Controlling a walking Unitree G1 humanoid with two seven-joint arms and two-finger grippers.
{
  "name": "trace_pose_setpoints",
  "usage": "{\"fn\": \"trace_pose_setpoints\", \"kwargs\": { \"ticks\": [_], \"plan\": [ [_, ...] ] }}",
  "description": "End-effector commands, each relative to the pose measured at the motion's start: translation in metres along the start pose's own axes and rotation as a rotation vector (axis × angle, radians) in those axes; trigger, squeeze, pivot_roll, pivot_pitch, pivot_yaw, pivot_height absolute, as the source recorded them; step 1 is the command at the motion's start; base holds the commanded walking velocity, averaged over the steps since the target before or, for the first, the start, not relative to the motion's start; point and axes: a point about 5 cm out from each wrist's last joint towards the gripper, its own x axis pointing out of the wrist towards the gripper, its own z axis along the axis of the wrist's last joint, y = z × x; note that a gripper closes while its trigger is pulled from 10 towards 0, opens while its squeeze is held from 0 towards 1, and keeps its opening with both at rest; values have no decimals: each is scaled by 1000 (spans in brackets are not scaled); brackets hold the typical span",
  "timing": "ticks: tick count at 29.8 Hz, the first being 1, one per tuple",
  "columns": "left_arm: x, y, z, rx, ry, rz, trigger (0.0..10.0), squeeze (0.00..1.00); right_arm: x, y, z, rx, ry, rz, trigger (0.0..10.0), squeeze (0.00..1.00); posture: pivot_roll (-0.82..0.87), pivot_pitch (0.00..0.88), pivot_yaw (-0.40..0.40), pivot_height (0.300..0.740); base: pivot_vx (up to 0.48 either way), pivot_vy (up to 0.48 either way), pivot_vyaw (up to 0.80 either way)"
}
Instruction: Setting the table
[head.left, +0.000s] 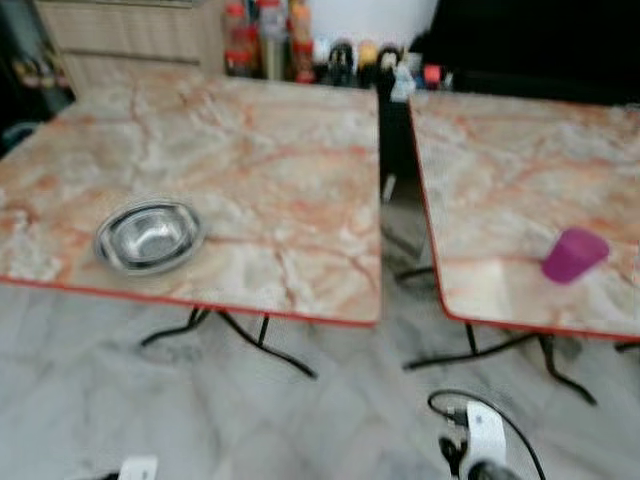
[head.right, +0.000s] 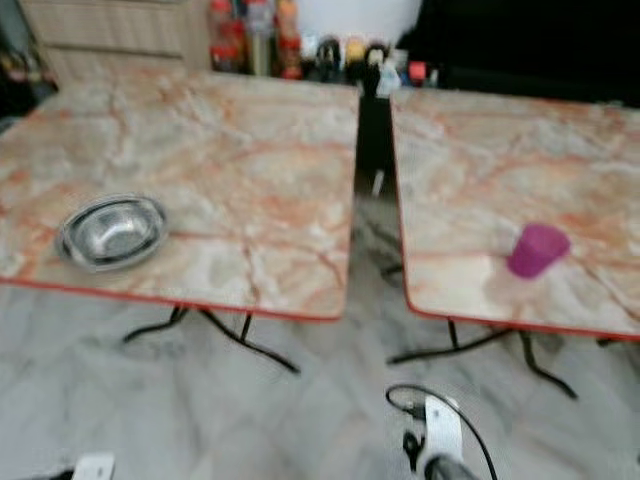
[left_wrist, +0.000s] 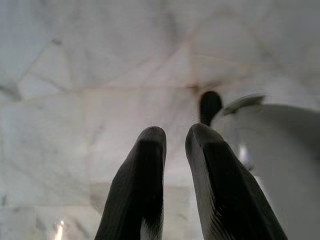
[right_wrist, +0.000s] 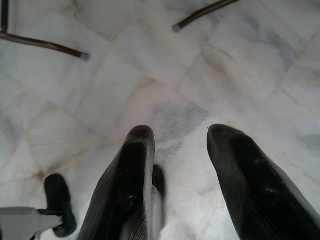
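Left of frame, a steel bowl (head.left: 148, 236) sits upright near the left table's (head.left: 270, 150) front edge. On the right table (head.left: 520, 170), a purple cup (head.left: 574, 254) stands upright. Wrist views show the marble floor (right_wrist: 210, 75): left gripper (left_wrist: 175, 137) slightly parted, right gripper (right_wrist: 180, 135) open, both empty.

You see on the right arm (head.left: 485, 440) a white housing with a thin black cable looping from it. The fingers (right_wrist: 125, 185) are long, black, rounded, with fine ribbing.
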Motion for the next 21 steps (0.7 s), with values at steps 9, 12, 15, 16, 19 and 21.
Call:
{"fn": "trace_pose_setpoints", "kwargs": {
  "ticks": [9, 12, 15, 16, 19, 21],
  "plan": [
    [0, -6, -5, 7, 20, -7, 10000, 0, -1, -6, -3, 15, 2, -19, 10000, 0, 3, 136, -20, 736, 0, -320, 0],
    [0, -5, -5, 5, 20, -6, 10000, 0, -1, -6, -3, 14, 1, -16, 10000, 0, 0, 138, -20, 736, 0, -386, 0],
    [0, -5, -5, 3, 20, -6, 10000, 0, -1, -6, -3, 12, 1, -16, 10000, 0, -2, 138, -21, 736, 0, -428, 0],
    [0, -6, -5, -1, 22, -7, 10000, 0, -1, -6, -2, 1, -2, -16, 10000, 0, -2, 138, -21, 736, 0, -428, 0],
    [0, -8, -4, -4, 20, -13, 10000, 0, -2, -7, -1, -16, -13, -18, 10000, 0, 0, 134, -20, 736, 0, -424, 0],
    [0, -8, -4, -5, 19, -14, 10000, 0, -2, -7, -1, -20, -10, -14, 10000, 0, -4, 129, -23, 736, 0, -420, 234]
  ]
}}
